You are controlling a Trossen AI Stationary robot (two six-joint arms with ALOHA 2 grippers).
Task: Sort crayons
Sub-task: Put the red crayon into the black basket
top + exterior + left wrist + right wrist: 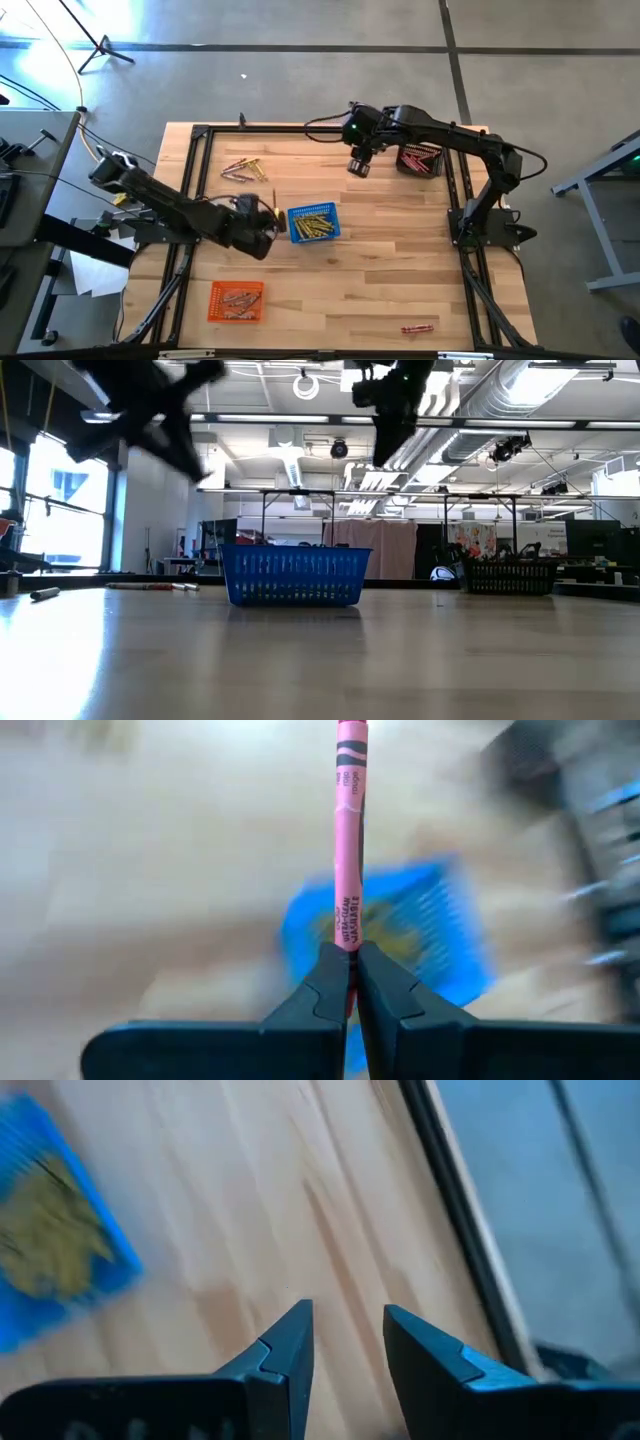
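Note:
My left gripper (268, 222) is above the table's middle, just left of the blue basket (314, 223), which holds several yellow crayons. It is shut on a pink crayon (347, 840). My right gripper (360, 166) is open and empty, raised above the bare wood (260, 1210) at the far middle, left of the dark basket (420, 160) of red crayons. An orange basket (236, 301) with tan and pink crayons stands near the front left. Several loose crayons (243, 170) lie on the wood at the far left. My left gripper pinches the pink crayon by one end (347, 938) between its two fingertips (322, 982). The crayon runs on forward in line with the fingers and is lifted clear, above the blue basket (420, 920) in the left wrist view.
A single red crayon (418, 328) lies near the front right edge. A black frame (195, 180) runs along the table's left, far and right sides. Bare wood lies between the blue basket and the front edge. In the low view, loose crayons (150, 586) lie left of the blue basket (295, 575).

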